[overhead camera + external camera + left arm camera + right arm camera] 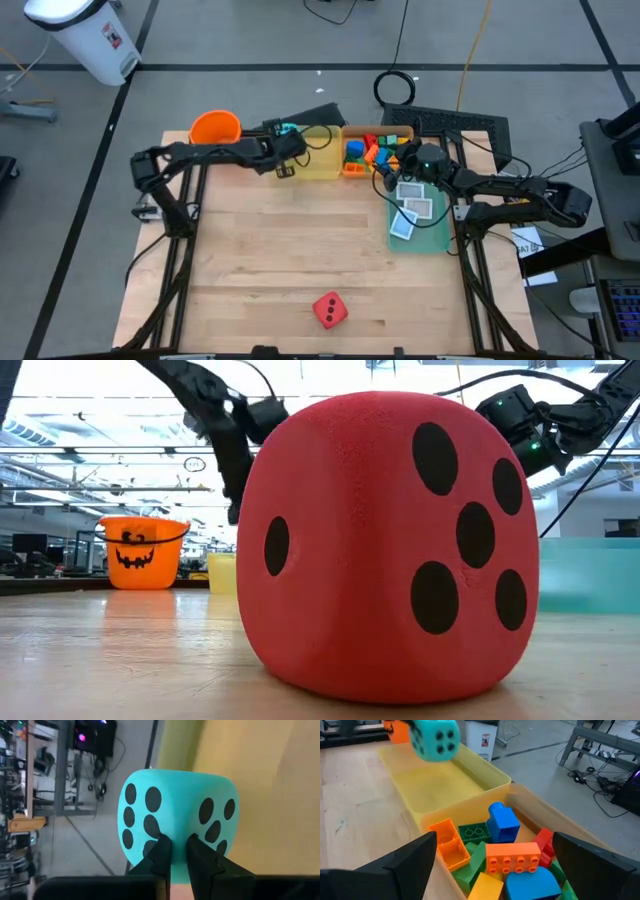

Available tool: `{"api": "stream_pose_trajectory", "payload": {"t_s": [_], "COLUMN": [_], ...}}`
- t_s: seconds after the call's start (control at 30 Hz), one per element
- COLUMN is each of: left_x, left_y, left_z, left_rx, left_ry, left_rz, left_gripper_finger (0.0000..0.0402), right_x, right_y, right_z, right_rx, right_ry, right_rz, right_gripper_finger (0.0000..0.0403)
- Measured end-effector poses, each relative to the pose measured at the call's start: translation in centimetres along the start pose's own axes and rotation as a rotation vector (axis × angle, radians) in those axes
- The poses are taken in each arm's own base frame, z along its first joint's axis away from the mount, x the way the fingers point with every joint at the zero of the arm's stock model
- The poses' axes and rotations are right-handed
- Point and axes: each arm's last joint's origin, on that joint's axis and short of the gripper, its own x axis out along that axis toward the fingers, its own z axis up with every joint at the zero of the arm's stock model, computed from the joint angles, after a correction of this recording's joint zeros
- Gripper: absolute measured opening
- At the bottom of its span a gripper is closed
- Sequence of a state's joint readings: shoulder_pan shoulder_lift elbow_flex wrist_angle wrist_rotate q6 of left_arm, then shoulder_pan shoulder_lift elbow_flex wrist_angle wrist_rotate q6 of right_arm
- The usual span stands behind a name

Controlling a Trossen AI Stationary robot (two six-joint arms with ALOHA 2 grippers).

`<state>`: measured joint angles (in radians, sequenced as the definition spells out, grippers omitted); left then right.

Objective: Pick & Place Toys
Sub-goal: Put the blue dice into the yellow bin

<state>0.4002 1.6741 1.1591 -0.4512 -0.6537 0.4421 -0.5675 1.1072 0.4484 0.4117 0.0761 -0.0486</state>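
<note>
Two dark fingers (161, 857) of my left gripper (176, 851) are pinched narrowly into the cyan die (175, 815), holding it up over the yellow tray (322, 165) at the far edge of the table (260, 260). From the right wrist view I see that die hanging in the air above the tray's floor, clear of its walls. Just beyond it sits the orange bucket (214, 128).

My right gripper (490, 855) stands spread wide, holding nothing, and hovers over the orange tray (530, 802), which is piled with building bricks (512, 857) in blue, orange, green, yellow and red. Beside that tray, nearer the right arm, I see white playing cards (412, 208) lying in the green tray (438, 238).

Well apart from all this, the red die (330, 309) rests on the bare wood near the front edge, filling the low view.
</note>
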Motion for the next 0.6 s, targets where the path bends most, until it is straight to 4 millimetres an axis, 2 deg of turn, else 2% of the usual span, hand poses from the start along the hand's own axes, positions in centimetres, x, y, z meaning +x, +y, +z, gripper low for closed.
{"api": "stream_pose_trajectory", "payload": {"t_s": [0.13, 0.3, 0.43, 0.6], "left_x": [2.9, 4.1, 3.9, 2.7], "left_y": [-1.1, -2.0, -2.4, -2.5], "left_z": [-0.3, -0.4, -0.3, 0.3], "left_rx": [0.028, 0.040, 0.042, 0.006], "left_ry": [0.054, 0.080, 0.087, 0.062], "left_rz": [-0.050, -0.060, -0.054, -0.051], "left_gripper_finger": [0.0032, 0.0056, 0.0103, 0.0195], "right_x": [0.0, 0.0, 0.0, 0.0], "right_y": [0.0, 0.0, 0.0, 0.0], "right_z": [0.0, 0.0, 0.0, 0.0], "right_rx": [-0.001, -0.001, -0.001, -0.007], "right_ry": [-0.003, -0.003, -0.003, -0.002], "right_rz": [0.000, 0.000, 0.000, 0.000], "right_gripper_finger": [0.0366, 0.0366, 0.0366, 0.0366]}}
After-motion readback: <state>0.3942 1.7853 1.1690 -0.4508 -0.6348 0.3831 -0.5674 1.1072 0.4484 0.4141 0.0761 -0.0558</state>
